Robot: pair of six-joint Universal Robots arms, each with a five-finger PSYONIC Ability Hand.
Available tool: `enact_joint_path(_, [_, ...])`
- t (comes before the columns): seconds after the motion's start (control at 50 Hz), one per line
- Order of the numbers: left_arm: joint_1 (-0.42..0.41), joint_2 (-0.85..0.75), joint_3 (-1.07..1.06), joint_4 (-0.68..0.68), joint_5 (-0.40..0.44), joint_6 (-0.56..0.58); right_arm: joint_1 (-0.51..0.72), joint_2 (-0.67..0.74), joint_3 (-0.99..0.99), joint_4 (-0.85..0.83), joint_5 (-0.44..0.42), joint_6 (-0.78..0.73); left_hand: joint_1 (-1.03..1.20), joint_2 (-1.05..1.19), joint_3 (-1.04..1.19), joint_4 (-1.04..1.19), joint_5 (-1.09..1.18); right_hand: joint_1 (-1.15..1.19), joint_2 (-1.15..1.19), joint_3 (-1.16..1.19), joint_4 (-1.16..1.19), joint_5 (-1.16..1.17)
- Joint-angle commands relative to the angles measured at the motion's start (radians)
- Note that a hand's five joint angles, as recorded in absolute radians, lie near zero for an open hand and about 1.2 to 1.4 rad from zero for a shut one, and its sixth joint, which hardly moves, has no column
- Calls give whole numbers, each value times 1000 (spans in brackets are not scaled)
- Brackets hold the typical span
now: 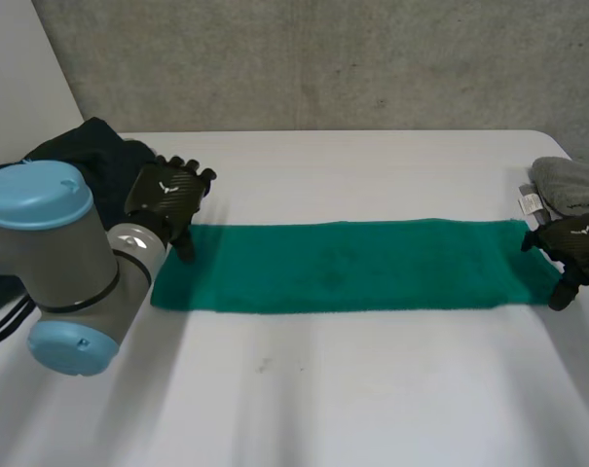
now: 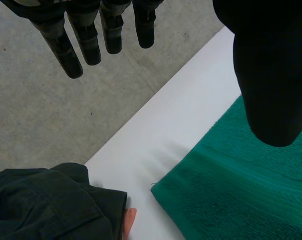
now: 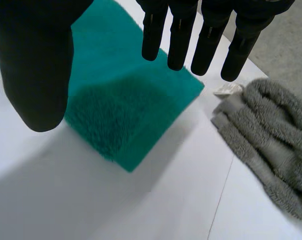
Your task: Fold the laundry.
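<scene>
Hanging over the left end of the green towel [image 1: 343, 265], the left hand [image 1: 167, 199] holds its fingers [image 2: 91, 40] straight, thumb well apart, gripping nothing. The green towel lies as a long strip across the table [image 1: 323, 389], running from one hand to the other. The right hand [image 1: 571, 248] is over the strip's right end, its fingers [image 3: 180, 35] straight too, spread from the thumb and empty. A grey towel [image 1: 571, 185] lies just beyond it. A dark garment [image 1: 90, 151] sits behind the left hand.
</scene>
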Motion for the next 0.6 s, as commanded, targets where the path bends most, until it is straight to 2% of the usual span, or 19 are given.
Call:
enact_joint_path(0.02, [-4,-13,-4,18,0,3,-3,80,-2,-128,-11,-4,-23,-35,-40,-29,-50,89,99,89,83,72])
enact_joint_path(0.1, [-5,-13,-5,18,0,3,1,142,-23,-135,-6,-19,-23,-35,-40,-29,-50,170,180,171,164,154])
enact_joint_path(0.14, [-5,-12,-7,18,0,2,0,158,-37,-137,0,-34,-23,-35,-40,-29,-50,955,965,956,950,939])
enact_joint_path(0.26, [-4,2,-17,18,0,3,-48,140,-28,-195,71,-42,-23,-35,-40,-29,-50,960,969,960,954,943])
enact_joint_path(0.32, [-4,28,-25,16,1,3,-95,84,-39,-206,123,-73,-23,-35,-40,-29,-50,960,969,960,954,943])
enact_joint_path(0.36, [-2,46,-34,18,1,3,-123,34,-36,-201,134,-132,-23,-35,-40,-29,-50,960,969,960,954,943])
enact_joint_path(0.48, [7,91,-73,18,9,3,-129,6,-51,-212,151,-277,-23,-35,-40,-29,-50,960,969,960,954,943])
enact_joint_path(0.56, [13,109,-92,18,12,2,-51,-2,-59,-247,131,-323,-23,-35,-40,-29,-50,960,969,960,954,943])
enact_joint_path(0.6, [13,121,-99,18,12,2,90,-12,-65,-299,103,-318,-23,-35,-40,-29,-50,960,969,960,954,943])
